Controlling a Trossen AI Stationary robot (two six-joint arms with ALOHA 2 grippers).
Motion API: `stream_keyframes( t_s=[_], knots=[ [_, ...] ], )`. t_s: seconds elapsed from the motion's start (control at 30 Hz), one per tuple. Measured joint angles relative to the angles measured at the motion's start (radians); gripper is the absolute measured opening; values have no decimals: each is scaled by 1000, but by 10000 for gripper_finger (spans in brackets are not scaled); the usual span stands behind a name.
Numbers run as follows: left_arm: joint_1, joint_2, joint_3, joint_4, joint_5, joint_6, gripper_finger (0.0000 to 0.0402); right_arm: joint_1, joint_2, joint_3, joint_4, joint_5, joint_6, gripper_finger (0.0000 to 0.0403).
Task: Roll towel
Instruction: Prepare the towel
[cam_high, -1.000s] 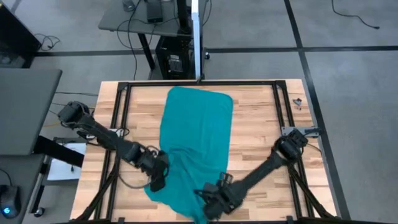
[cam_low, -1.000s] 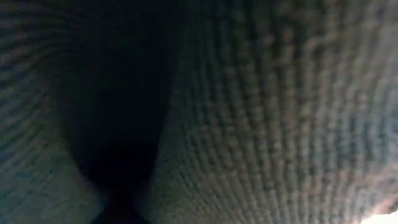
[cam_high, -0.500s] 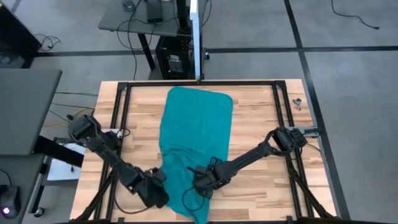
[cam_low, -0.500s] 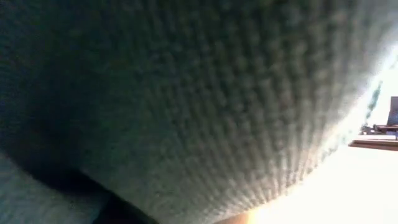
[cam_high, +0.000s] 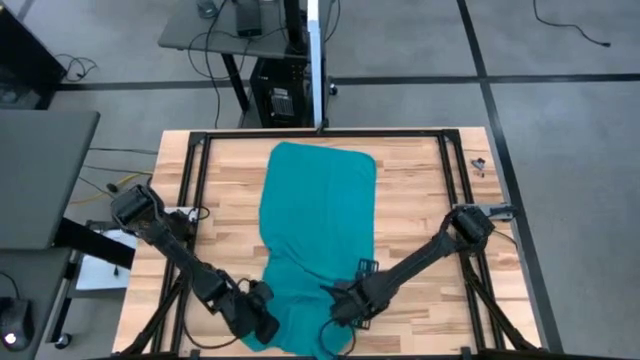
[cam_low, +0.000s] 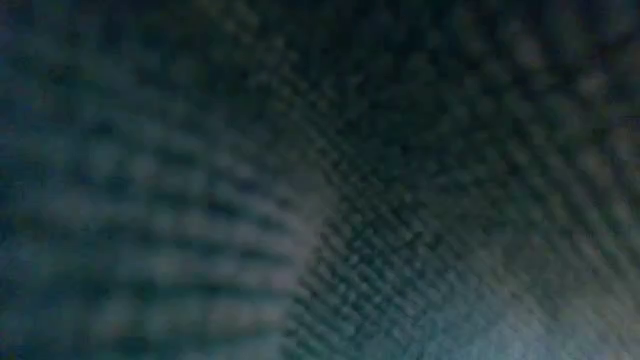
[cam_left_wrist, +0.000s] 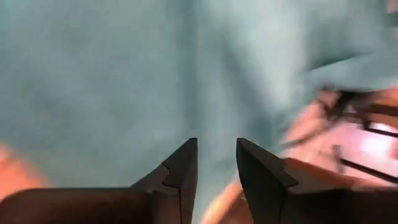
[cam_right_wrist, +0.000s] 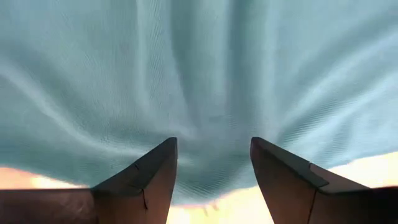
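The teal towel (cam_high: 318, 200) lies lengthwise down the middle of the wooden table (cam_high: 420, 200), its far end flat and its near end rumpled at the near edge. Its cloth fills the low view (cam_low: 320, 180). My left gripper (cam_high: 265, 325) is at the towel's near left edge, its fingers almost together (cam_left_wrist: 216, 149). My right gripper (cam_high: 338, 315) is at the towel's near right part and open (cam_right_wrist: 213, 146). The cloth (cam_right_wrist: 205, 93) spreads in fanned wrinkles just beyond its fingertips. I cannot tell whether it touches the cloth. My left gripper is by the towel's near left edge (cam_left_wrist: 216, 134), coming low from the table's left side. Whether there is cloth in the narrow gap between its two fingers, and if so one layer or several, I cannot tell. The towel lies on the table.
A black metal frame (cam_high: 200, 140) runs around the tabletop. Bare wood lies on both sides of the towel. A small dark item (cam_high: 478, 165) sits at the far right corner. Desks and cables stand beyond the far edge.
My left gripper has gone toward the table's near edge along the towel's left side. My right gripper went toward the far edge and left, then back toward the near edge. The towel's near end has been spread wider and reshaped, while its far end has stayed flat.
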Motion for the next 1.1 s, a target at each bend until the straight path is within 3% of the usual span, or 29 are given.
stream_keyframes(
  t_s=[0.17,0.33,0.53,0.77,0.93,1.1],
  knots=[
    [105,-126,97,-317,-29,191,95,-40,-101,0,9,81,3,196],
    [323,-198,74,-535,-51,472,95,-152,-158,-64,98,141,39,196],
    [616,-191,-55,-402,123,918,95,-264,-161,-276,251,91,297,196],
    [881,-192,-220,-218,222,1204,95,-320,-161,-446,492,39,555,196],
    [1012,-193,-329,-96,276,1304,95,-383,-167,-501,499,40,591,196],
    [1112,-196,-362,-40,275,1409,95,-489,-168,-513,492,40,482,196]
  ],
)
